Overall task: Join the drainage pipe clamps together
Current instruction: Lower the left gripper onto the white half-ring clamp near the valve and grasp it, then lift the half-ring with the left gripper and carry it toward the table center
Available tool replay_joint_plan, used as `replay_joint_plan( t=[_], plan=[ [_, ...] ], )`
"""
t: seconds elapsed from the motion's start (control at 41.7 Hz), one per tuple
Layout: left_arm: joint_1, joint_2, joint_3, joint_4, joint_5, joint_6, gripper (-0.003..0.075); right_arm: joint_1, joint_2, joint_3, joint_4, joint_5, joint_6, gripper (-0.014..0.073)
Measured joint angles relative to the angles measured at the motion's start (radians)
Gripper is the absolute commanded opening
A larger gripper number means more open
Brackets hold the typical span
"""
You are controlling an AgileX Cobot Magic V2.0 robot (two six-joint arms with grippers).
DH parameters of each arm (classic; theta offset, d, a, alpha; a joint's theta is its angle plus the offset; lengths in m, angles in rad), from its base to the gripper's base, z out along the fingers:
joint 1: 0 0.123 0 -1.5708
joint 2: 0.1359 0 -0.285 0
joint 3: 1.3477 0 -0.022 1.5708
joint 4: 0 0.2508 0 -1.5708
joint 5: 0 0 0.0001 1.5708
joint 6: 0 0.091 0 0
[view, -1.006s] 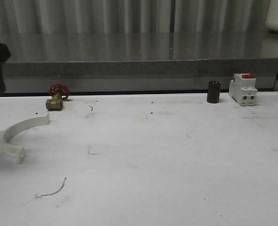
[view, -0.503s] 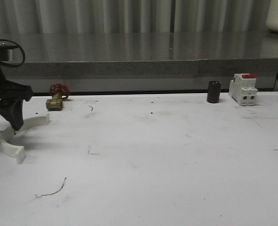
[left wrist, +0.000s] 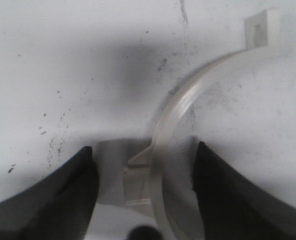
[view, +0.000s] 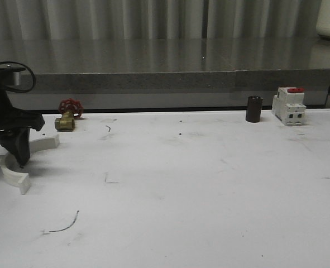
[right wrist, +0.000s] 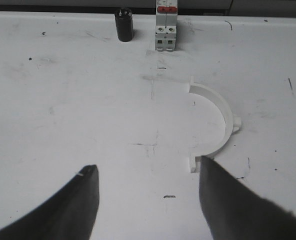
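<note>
One white drainage pipe clamp (view: pixel 44 142) lies flat at the table's far left. My left gripper (view: pixel 5 158) is down over its middle. In the left wrist view the clamp (left wrist: pixel 187 95) curves up between the two dark fingers (left wrist: pixel 62 200), and the left gripper (left wrist: pixel 143 149) is open astride the band with gaps on both sides. A second clamp (right wrist: pixel 224 116) lies flat on the table in the right wrist view. The right gripper (right wrist: pixel 146 169) hovers open just short of it, one finger (right wrist: pixel 228 200) overlapping the clamp's near tab.
A brass valve with a red handle (view: pixel 67 118) stands just behind the left clamp. A dark cylinder (view: pixel 253 109) and a white breaker with a red switch (view: pixel 289 105) stand at the back right, beyond the second clamp. A raised grey ledge (view: pixel 153 81) runs behind the table.
The left arm came in from the upper left and dropped over the clamp, then settled slightly lower and rightward, its fingers now straddling the band. The clamp has not visibly shifted.
</note>
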Motion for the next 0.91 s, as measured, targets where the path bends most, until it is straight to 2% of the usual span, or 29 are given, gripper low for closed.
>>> replay_joint_plan(
  t=[0.192,0.455,0.695,0.91],
  plan=[
    [0.000,0.000,0.000,0.001,0.011,0.000,0.0128,0.000,0.000,0.000,0.000,0.000,0.000,0.0467],
    [0.000,0.000,0.000,0.001,0.001,0.000,0.0004,0.000,0.000,0.000,0.000,0.000,0.000,0.0467],
    [-0.039,-0.012,-0.017,-0.001,0.043,0.002,-0.0006,0.000,0.000,0.000,0.000,0.000,0.000,0.0467],
    [-0.213,-0.042,-0.120,0.019,0.123,-0.077,-0.0006,0.000,0.000,0.000,0.000,0.000,0.000,0.0467]
  ],
)
